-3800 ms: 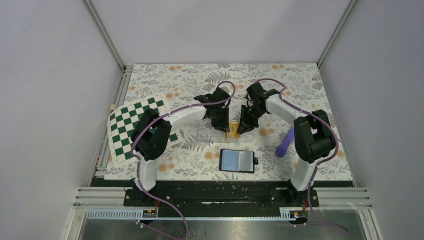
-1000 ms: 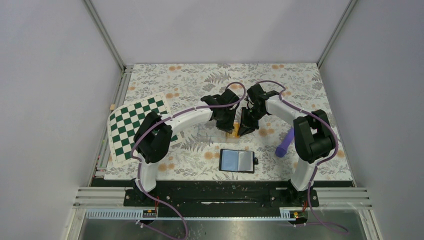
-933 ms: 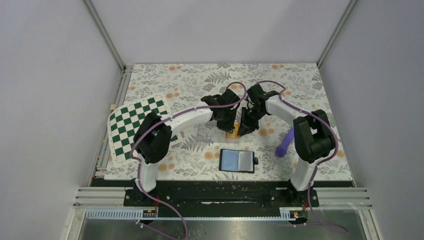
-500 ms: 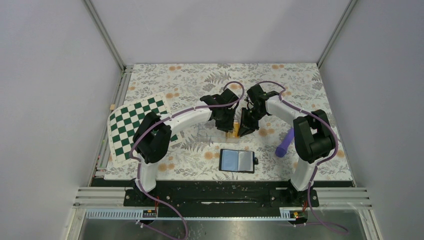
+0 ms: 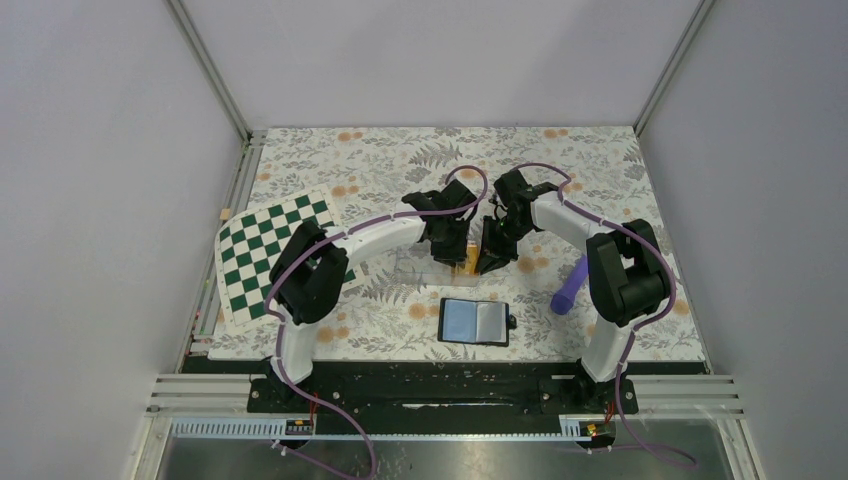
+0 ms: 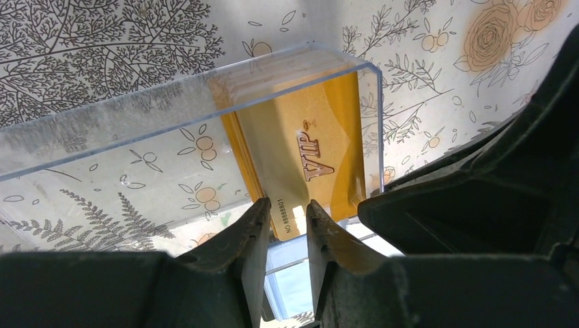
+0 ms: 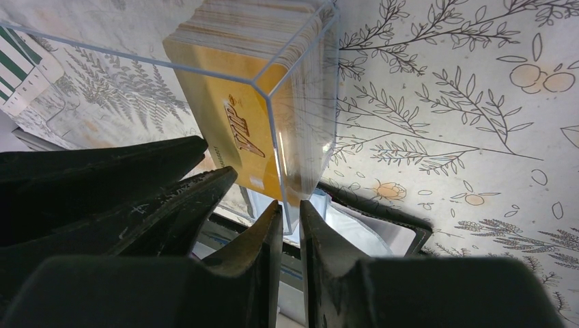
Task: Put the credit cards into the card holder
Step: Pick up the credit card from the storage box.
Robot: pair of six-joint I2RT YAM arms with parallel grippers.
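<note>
The credit cards (image 6: 307, 143) are a stack of orange-yellow VIP cards standing in the end of a clear plastic box (image 6: 136, 116). My left gripper (image 6: 287, 215) is at the front card's lower end, jaws a little apart, with the card's face showing through the gap. My right gripper (image 7: 287, 215) is shut on the box's clear wall (image 7: 307, 102) beside the cards (image 7: 232, 116). In the top view both grippers (image 5: 456, 255) (image 5: 485, 262) meet over the cards (image 5: 469, 262). The card holder (image 5: 474, 321) lies open nearer the arm bases, pale blue pockets up.
A purple cylinder (image 5: 567, 285) lies to the right by the right arm. A green-and-white checkered board (image 5: 270, 250) lies at the left. The clear box's empty part (image 5: 425, 268) stretches left under the left arm. The card holder's edge (image 7: 369, 225) sits just below the box.
The left gripper's jaws have gone from shut to slightly apart at the card's end. Earlier the left arm shifted right toward the cards. The right gripper has stayed put.
</note>
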